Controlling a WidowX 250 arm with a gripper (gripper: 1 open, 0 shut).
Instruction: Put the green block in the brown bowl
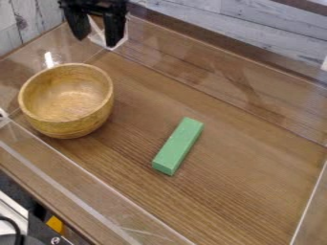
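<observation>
The green block [178, 146] is a slim matte bar lying flat on the wooden table, right of centre and angled toward the upper right. The brown bowl [65, 99] stands upright at the left, round, light wood, with nothing inside. My gripper [98, 32] hangs at the top left, behind and slightly right of the bowl, far from the block. Its dark fingers [114, 29] point down and stand open with nothing between them. The hand above the fingers is cut off by the frame's top edge.
A low clear plastic wall [153, 222] runs along the table's front and sides. A white plank wall [255, 29] stands behind. A clear stand [128, 11] sits at the back near the gripper.
</observation>
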